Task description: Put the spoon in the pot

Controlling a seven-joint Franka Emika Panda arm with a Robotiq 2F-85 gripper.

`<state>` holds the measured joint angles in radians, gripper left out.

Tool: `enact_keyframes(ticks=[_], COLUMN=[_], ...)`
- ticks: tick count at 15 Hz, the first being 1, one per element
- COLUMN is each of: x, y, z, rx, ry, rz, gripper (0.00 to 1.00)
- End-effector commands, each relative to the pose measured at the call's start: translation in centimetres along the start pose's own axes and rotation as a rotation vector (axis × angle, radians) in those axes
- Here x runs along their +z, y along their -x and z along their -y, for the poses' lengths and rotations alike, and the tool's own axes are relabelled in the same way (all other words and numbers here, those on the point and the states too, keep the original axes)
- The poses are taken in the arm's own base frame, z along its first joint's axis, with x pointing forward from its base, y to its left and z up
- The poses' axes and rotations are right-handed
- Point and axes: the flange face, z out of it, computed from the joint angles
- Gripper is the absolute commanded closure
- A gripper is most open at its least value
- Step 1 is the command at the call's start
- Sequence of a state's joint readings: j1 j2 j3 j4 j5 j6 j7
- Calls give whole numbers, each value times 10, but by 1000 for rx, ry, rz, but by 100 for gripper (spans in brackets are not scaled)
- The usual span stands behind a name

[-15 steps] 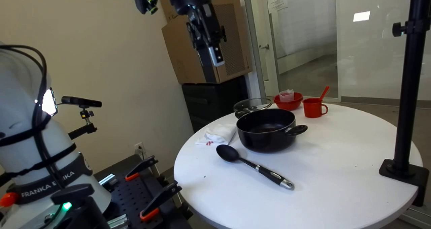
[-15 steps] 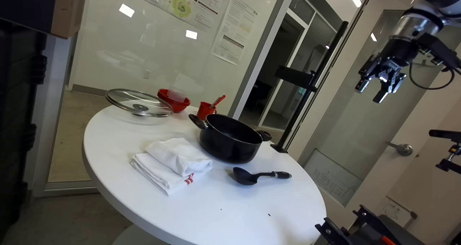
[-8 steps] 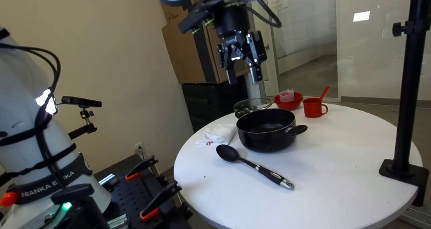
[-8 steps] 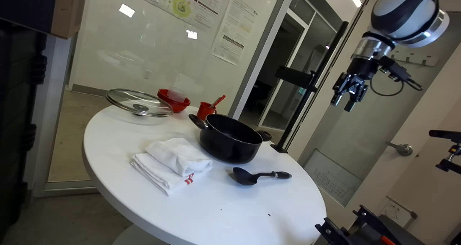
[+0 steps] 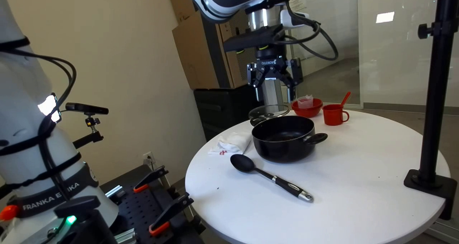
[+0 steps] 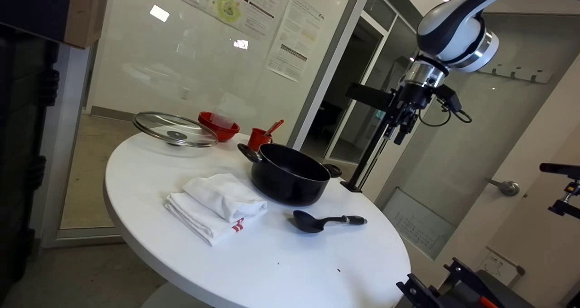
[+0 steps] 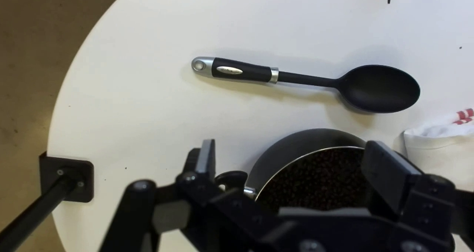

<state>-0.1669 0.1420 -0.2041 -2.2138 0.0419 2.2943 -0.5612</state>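
Note:
The black spoon lies flat on the white table in both exterior views [image 5: 287, 185] [image 6: 309, 221] and across the upper part of the wrist view [image 7: 379, 89]. The black pot [image 5: 283, 152] stands beside it on the table, without a lid; it also shows in an exterior view [image 6: 285, 183] and in the wrist view [image 7: 296, 146]. Small dark bean-like pieces show inside the pot. My gripper [image 5: 275, 94] is open and empty, high above the table. It also shows in an exterior view [image 6: 393, 136]. In the wrist view its fingers [image 7: 385, 174] hide part of the pot.
A folded white cloth [image 6: 222, 204] lies beside the pot. A glass lid [image 6: 174, 129], red bowls [image 5: 307, 107] and a red mug [image 5: 333, 115] with a red-handled utensil stand behind the pot. A black post [image 5: 430, 93] is clamped to the table edge.
My arm has swung in over the table and come lower, and the gripper has turned to point more downward. The gripper stays open. The spoon and the pot have not moved.

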Motion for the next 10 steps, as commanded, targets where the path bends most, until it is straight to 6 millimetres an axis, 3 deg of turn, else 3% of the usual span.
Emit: enact_keyframes(ticks=[1, 2, 6, 10], x=[17, 12, 22, 15], y=[-4, -1, 0, -4], z=[-14, -7, -13, -9], rx=[-113, -57, -89, -330], ry=[-26, -11, -25, -18], rz=[71, 35, 61, 97], gripper=[0, 0, 0, 0])
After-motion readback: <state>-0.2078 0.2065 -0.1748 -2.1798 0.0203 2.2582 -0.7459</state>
